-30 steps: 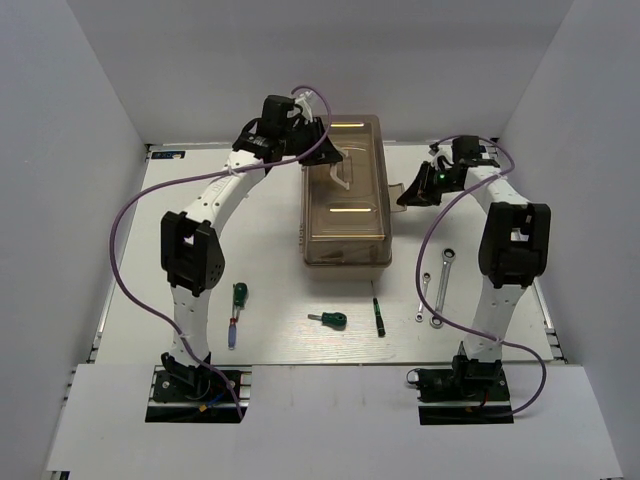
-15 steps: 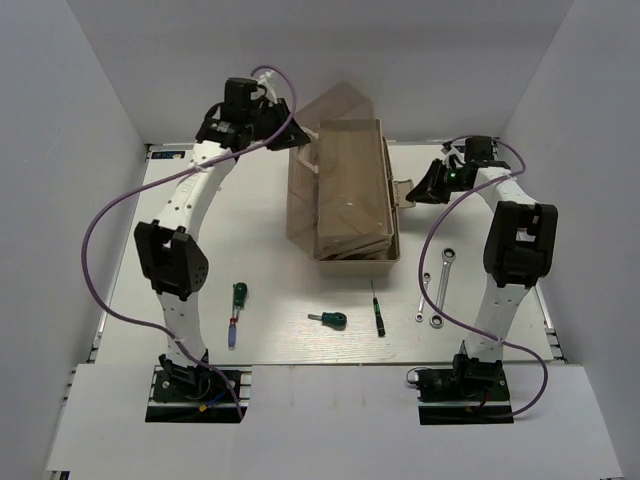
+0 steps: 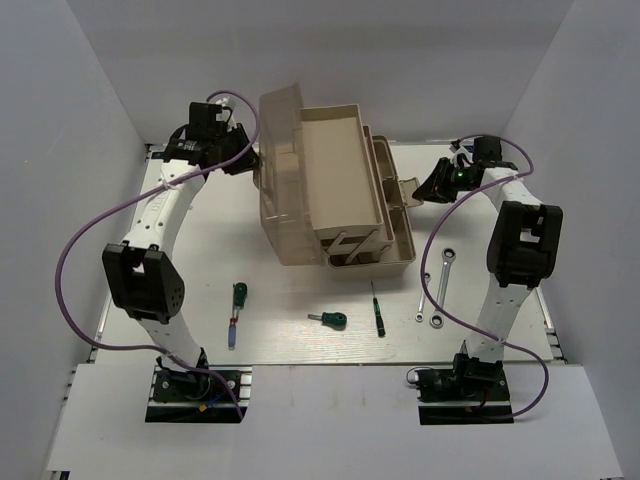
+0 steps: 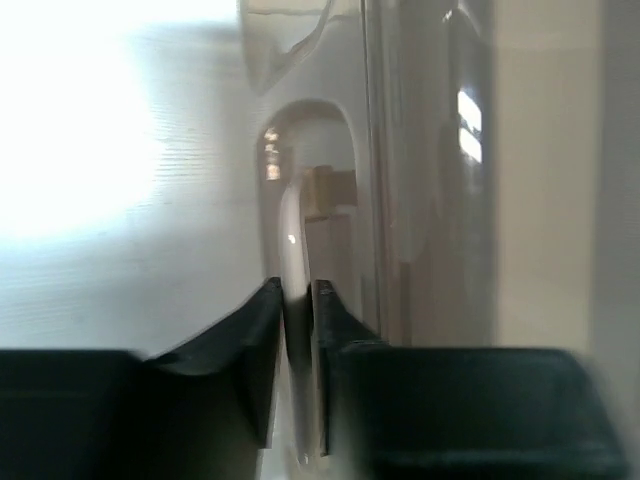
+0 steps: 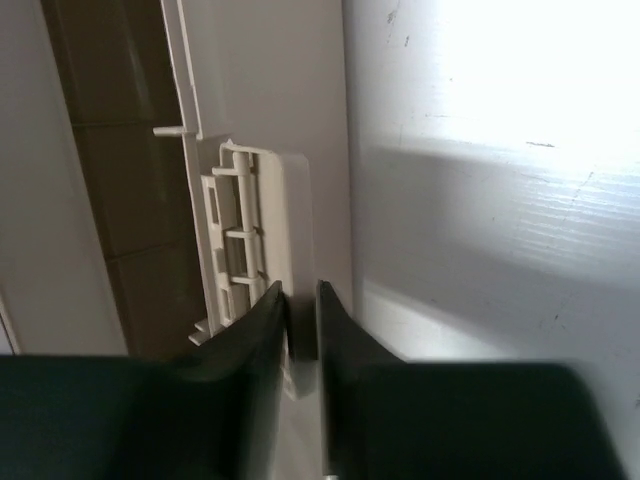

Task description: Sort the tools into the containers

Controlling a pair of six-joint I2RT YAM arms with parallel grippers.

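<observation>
At the tabletop's [image 3: 300, 345] far end, my left jaws clamp the toolbox's [image 3: 340, 150] clear handle [image 4: 292, 230]; my right jaws pinch its beige latch [image 5: 270, 200].

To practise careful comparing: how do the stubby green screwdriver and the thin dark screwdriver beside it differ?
The stubby green screwdriver is short and fat-handled; the thin dark screwdriver is longer and slimmer. The stubby one lies crosswise; the thin one points at the toolbox. Both lie on the table, ungripped.

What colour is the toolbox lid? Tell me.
Translucent brown; the lid shows best in the top external view.
</observation>
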